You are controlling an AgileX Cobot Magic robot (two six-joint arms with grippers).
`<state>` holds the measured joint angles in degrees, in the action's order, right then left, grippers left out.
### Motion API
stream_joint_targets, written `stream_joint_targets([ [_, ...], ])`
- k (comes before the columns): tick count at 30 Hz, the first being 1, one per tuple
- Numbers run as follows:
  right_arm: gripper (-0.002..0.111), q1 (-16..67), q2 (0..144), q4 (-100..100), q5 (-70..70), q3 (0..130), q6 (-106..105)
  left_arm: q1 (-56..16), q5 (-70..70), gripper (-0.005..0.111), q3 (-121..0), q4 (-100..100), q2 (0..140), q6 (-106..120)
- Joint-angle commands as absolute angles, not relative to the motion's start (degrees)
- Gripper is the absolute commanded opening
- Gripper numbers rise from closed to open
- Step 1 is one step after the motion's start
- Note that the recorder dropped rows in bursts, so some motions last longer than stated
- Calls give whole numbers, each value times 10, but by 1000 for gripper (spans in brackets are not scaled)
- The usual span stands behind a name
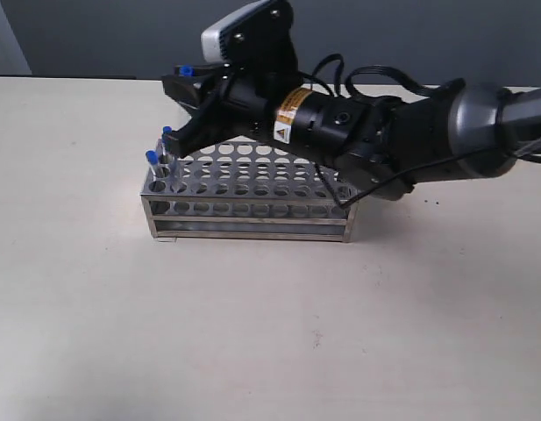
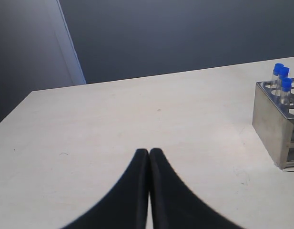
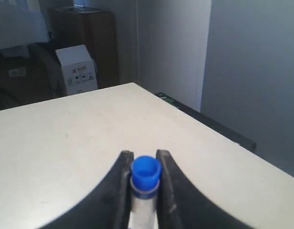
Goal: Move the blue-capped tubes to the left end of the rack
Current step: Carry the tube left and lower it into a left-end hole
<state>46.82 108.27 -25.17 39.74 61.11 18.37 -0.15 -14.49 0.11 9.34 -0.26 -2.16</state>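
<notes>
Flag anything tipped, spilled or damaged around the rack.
Nothing stands out. The rack sits flat, its blue-capped tubes stand upright at one end, and the right claw grips another tube cleanly. No spill shows.

Soft, even light fills the pale bench point(image 1: 252, 333), bright and flat from edge to edge. The steel rack point(image 1: 252, 208) gleams mildly and throws only a thin shadow at its foot. Close to the lens, the left pincer point(image 2: 149, 152) blurs into soft-edged black (the right wrist view's far room is dim, with a hazy pale patch).
</notes>
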Motion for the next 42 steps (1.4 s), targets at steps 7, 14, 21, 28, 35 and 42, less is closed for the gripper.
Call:
stream_joint_targets([
  [7, -1, 511, 1143, -256, 368, 669, 186, -5, -137, 0, 0, 93, 0, -24],
  [14, -1, 511, 1165, -256, 357, 671, 187, -5, -137, 0, 0, 93, 0, -24],
  [21, -1, 511, 1186, -256, 357, 673, 187, -5, -137, 0, 0, 93, 0, -24],
  [28, -1, 511, 1201, -256, 366, 678, 187, -5, -137, 0, 0, 93, 0, -24],
  [35, -1, 511, 1210, -256, 365, 678, 187, -5, -137, 0, 0, 93, 0, -24],
  [42, 27, 511, 1215, -256, 363, 678, 187, -5, -137, 0, 0, 93, 0, -24],
])
